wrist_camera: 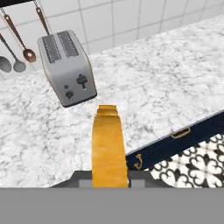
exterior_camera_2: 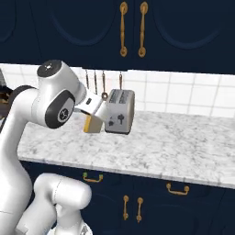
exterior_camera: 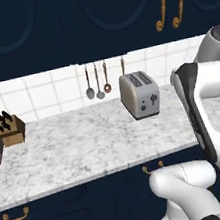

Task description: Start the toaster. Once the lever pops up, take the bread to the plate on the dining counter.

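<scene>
One counter (exterior_camera: pixel 87 141), marble, bears toaster (exterior_camera: pixel 140 94) near tiled wall; slots look empty. Bread (wrist_camera: pixel 108 146) out of toaster, edge-on between gripper (wrist_camera: pixel 109 181) fingers, jaws narrowed onto slice, held above counter short of toaster; in right base view bread (exterior_camera_2: pixel 92 123) shows just left of toaster. Step in hand, judged: carry phase. Next: haul slice to plate on dining counter, keep clamp firm.
</scene>
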Controlling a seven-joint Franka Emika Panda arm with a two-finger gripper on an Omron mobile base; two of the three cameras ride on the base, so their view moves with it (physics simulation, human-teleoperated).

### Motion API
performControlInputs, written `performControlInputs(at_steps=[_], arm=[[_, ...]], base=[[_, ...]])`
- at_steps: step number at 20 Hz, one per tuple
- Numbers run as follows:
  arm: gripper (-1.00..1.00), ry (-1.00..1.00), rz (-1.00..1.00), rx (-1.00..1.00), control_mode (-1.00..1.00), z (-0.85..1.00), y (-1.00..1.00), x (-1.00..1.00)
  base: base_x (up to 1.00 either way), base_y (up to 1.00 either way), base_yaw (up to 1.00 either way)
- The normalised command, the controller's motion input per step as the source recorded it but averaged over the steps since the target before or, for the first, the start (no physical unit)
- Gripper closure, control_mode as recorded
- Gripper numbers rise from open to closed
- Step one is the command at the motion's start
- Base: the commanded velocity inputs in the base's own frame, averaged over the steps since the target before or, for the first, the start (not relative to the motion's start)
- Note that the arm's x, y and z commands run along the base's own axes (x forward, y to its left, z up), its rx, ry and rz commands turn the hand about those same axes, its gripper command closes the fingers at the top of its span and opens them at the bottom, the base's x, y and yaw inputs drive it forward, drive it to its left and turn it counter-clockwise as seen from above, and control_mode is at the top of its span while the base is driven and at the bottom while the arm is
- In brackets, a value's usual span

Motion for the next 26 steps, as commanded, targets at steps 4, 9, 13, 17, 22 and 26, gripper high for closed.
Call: performControlInputs(at_steps=[4, 9, 13, 17, 22, 26], arm=[[1.0, 0.0, 0.0, 0.0, 1.0, 0.0, 0.0, 0.0], [1.0, 0.0, 0.0, 0.0, 1.0, 0.0, 0.0, 0.0], [1.0, 0.0, 0.0, 0.0, 1.0, 0.0, 0.0, 0.0], [1.0, 0.0, 0.0, 0.0, 1.0, 0.0, 0.0, 0.0], [1.0, 0.0, 0.0, 0.0, 1.0, 0.0, 0.0, 0.0], [1.0, 0.0, 0.0, 0.0, 1.0, 0.0, 0.0, 0.0]], base=[[-0.68, -0.29, -0.65], [-0.01, -0.24, -0.91], [0.0, -0.39, -0.87], [0.0, -0.62, -0.82], [0.0, -0.87, -0.74], [0.02, -0.92, -0.66]])
